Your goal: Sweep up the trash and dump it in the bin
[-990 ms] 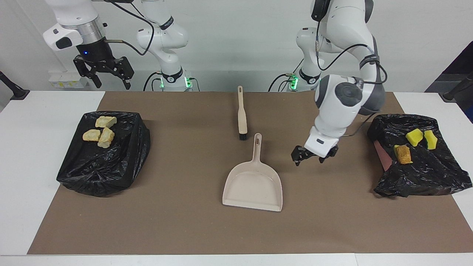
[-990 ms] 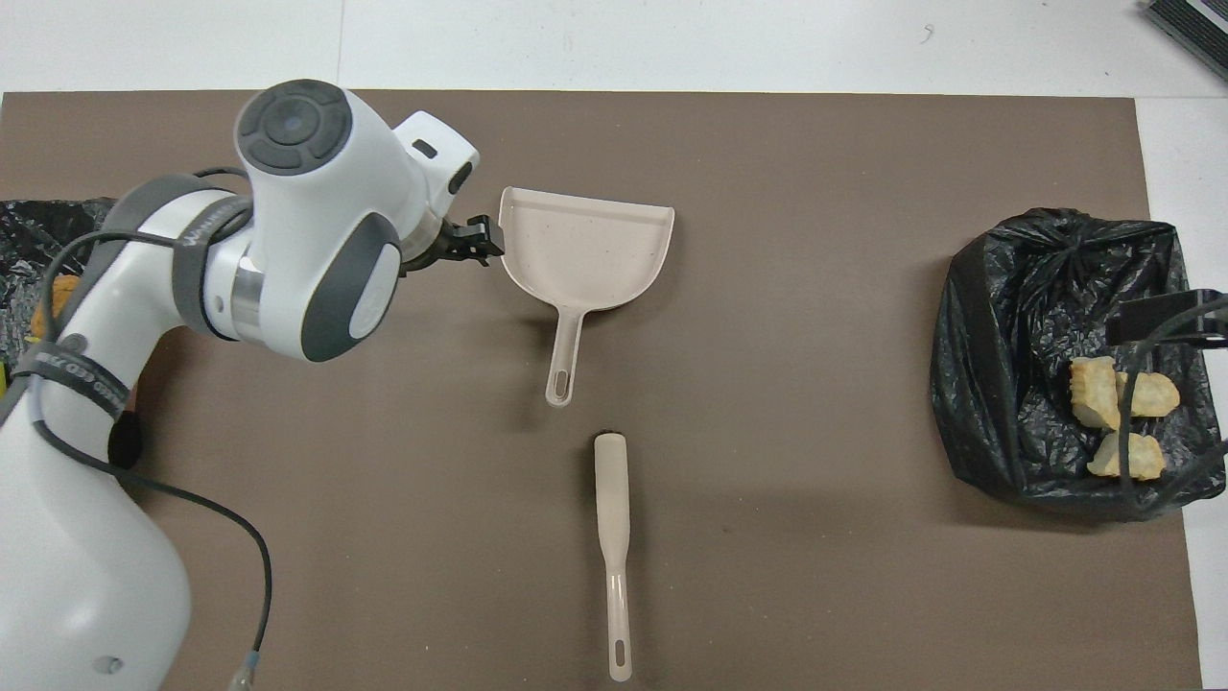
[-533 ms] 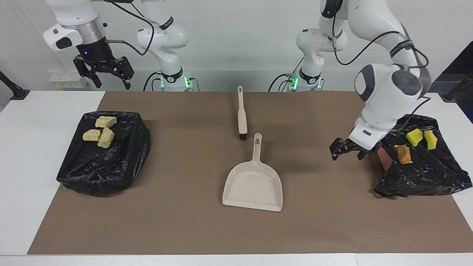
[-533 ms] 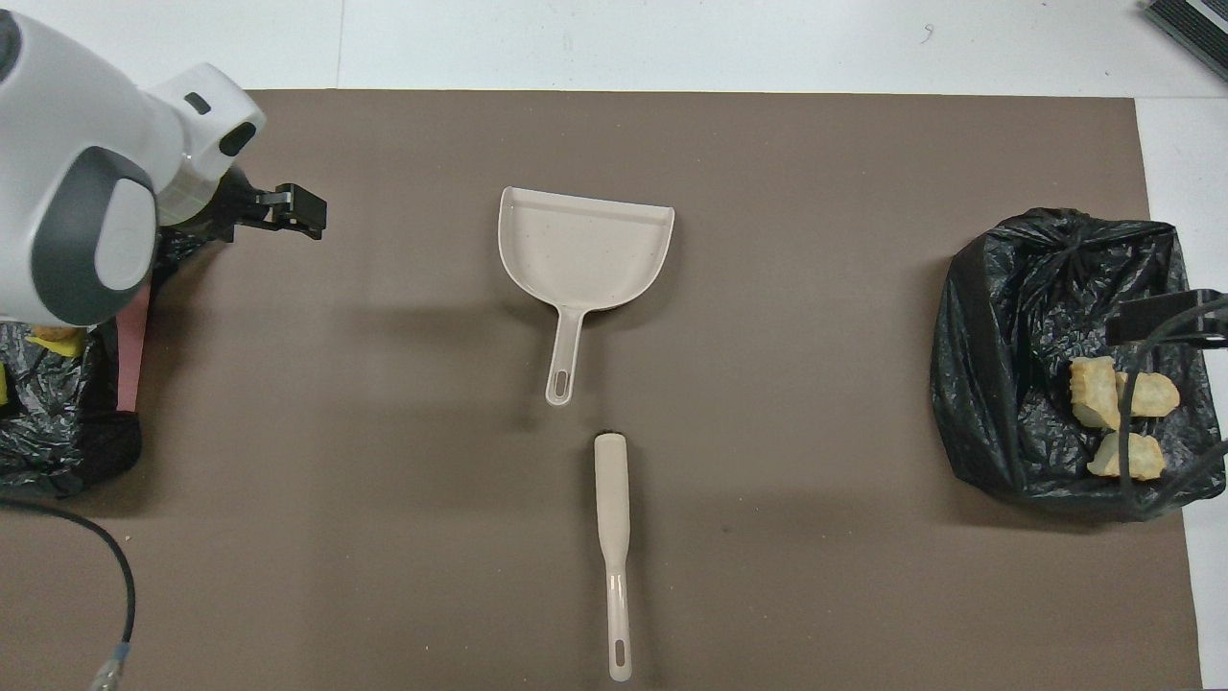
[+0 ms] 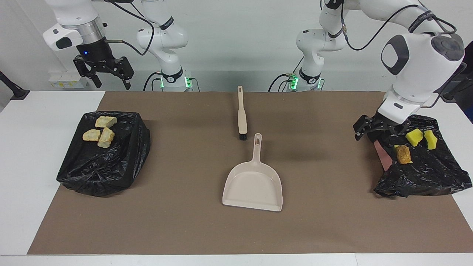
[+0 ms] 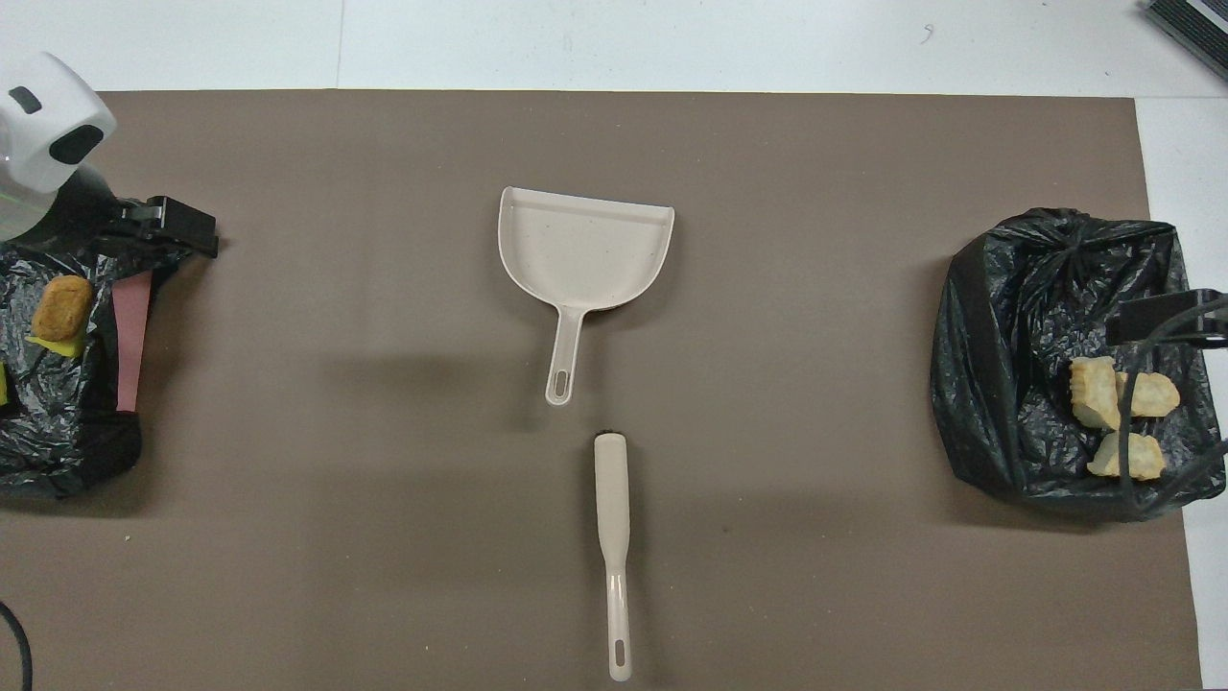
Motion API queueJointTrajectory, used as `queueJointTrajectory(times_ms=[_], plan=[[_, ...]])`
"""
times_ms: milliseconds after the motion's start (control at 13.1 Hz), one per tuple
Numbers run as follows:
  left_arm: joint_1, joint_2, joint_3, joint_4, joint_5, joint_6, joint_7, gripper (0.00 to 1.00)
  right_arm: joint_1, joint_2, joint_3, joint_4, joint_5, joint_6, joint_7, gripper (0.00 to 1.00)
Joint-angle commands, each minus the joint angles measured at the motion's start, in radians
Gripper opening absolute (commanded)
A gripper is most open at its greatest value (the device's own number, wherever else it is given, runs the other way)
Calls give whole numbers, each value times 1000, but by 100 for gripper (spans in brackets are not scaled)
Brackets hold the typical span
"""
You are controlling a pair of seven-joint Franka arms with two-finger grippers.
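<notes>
No writing or labels readable anywhere. The left gripper (image 5: 380,130) hangs open and empty over the edge of the black bag (image 5: 425,166) at the left arm's end; on that bag lie the orange-brown lump (image 5: 403,154) and two yellow sponge bits (image 5: 414,137). The right gripper (image 5: 103,74) waits up high, open and empty, over its own end, where three pale lumps (image 5: 100,132) sit on the other bag (image 5: 107,162). Dustpan (image 5: 253,184) and brush (image 5: 242,114) lie mid-mat (image 5: 177,221).
</notes>
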Motion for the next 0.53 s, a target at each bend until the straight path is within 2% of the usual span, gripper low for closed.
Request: queueJointTrajectory(times_ms=[0,457], plan=[[6,-60,2,-18,-4,-70,-1,100,-11,-13,2,-11,19,5,-30,100],[4,-143,2,-42,-1,-171,-6,100,-9,-13,2,-11,19,5,-30,100]])
